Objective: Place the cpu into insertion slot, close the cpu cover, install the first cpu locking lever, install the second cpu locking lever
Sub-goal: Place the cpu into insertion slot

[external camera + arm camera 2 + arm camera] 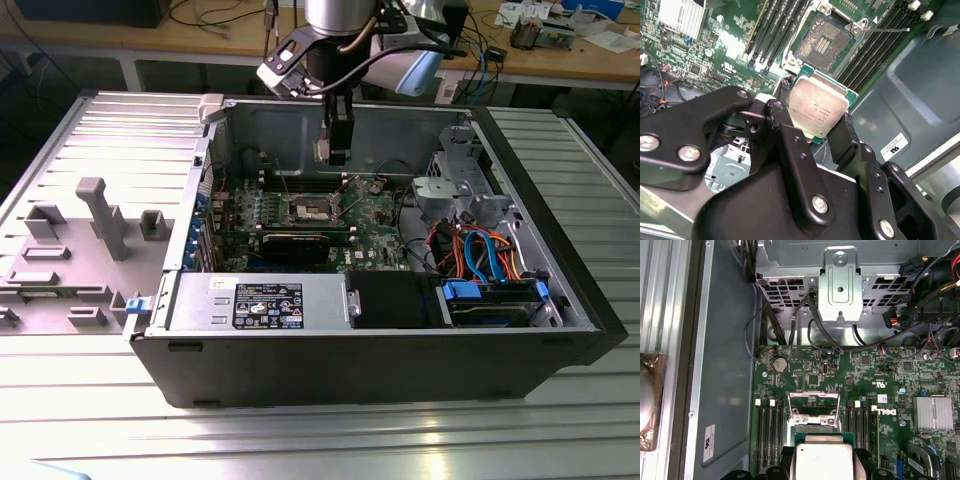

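1 arm (338, 25) hangs upright, jaws pinching cpu (818, 107), seemingly above insertion slot (824, 42).

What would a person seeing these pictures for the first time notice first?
The eye goes first to the cpu, its silver-grey top clamped in the black gripper in the second wrist view. Just beyond it the insertion slot lies open and empty on the green motherboard. In the exterior view the gripper hangs over an open computer case on a ribbed metal table.
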`<state>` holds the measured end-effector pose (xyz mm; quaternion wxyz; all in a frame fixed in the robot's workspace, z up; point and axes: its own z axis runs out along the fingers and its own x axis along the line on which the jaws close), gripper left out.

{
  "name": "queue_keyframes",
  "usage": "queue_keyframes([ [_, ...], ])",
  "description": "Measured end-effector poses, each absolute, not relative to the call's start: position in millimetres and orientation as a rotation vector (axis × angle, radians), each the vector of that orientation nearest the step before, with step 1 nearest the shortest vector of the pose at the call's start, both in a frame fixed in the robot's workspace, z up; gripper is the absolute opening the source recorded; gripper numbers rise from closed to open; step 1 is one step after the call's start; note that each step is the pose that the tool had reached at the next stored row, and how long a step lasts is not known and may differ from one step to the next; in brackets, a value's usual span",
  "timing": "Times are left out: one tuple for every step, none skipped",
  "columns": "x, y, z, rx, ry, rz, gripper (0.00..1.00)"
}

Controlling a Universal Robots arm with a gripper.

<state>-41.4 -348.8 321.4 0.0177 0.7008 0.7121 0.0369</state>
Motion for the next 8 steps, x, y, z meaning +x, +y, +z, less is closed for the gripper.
queue_keyframes([
  [-41.5, -348.8, 321.4, 2.177, 2.213, 0.115, 0.55],
  [-41.5, -348.8, 321.3, 2.177, 2.213, 0.115, 0.55],
  [-41.5, -348.8, 321.3, 2.177, 2.212, 0.115, 0.55],
  [-41.5, -348.8, 321.3, 2.177, 2.213, 0.115, 0.55],
  [-41.5, -348.8, 321.3, 2.178, 2.213, 0.114, 0.55],
  [-41.6, -348.8, 321.1, 2.178, 2.213, 0.113, 0.55],
  [-41.6, -348.8, 320.8, 2.181, 2.216, 0.109, 0.55],
  [-41.6, -348.8, 320.4, 2.184, 2.219, 0.102, 0.55],
])
